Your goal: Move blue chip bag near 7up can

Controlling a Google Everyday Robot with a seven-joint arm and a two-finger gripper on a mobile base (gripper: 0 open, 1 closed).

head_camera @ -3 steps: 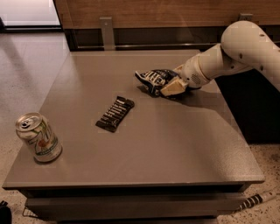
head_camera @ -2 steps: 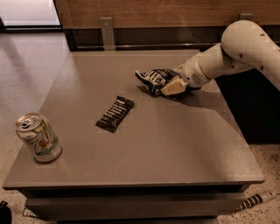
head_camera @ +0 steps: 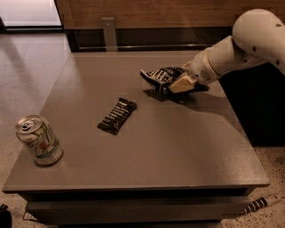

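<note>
1. Grey table (head_camera: pixel 178 156), square flat top, seen from above its near edge; it carries every item below.
2. Blue chip bag (head_camera: pixel 159 75), dark crumpled foil with white lettering, at the far right part of the table. Its right end is in my grasp, and a dark shadow lies on the table just under it. I cannot tell whether its underside touches the surface.
3. My gripper (head_camera: pixel 177 85), tan-tipped, at the right end of the blue chip bag and clamped on the foil. It sits low over the table top.
4. My arm (head_camera: pixel 236 49), white and rounded, reaches in from the upper right and slopes down to the gripper.
5. 7up can (head_camera: pixel 40 140), white and pale green with a silver top, stands upright at the near left corner of the table. It is well apart from the blue chip bag, diagonally across the top.
6. Black bar wrapper (head_camera: pixel 117 116) with white stripes, lying flat and slantwise near the middle of the table, between the 7up can and the blue chip bag. It touches neither.
7. Pale speckled floor (head_camera: pixel 26 62), to the left of the table.
8. Wooden wall (head_camera: pixel 156 11), behind the table's far edge.
</note>
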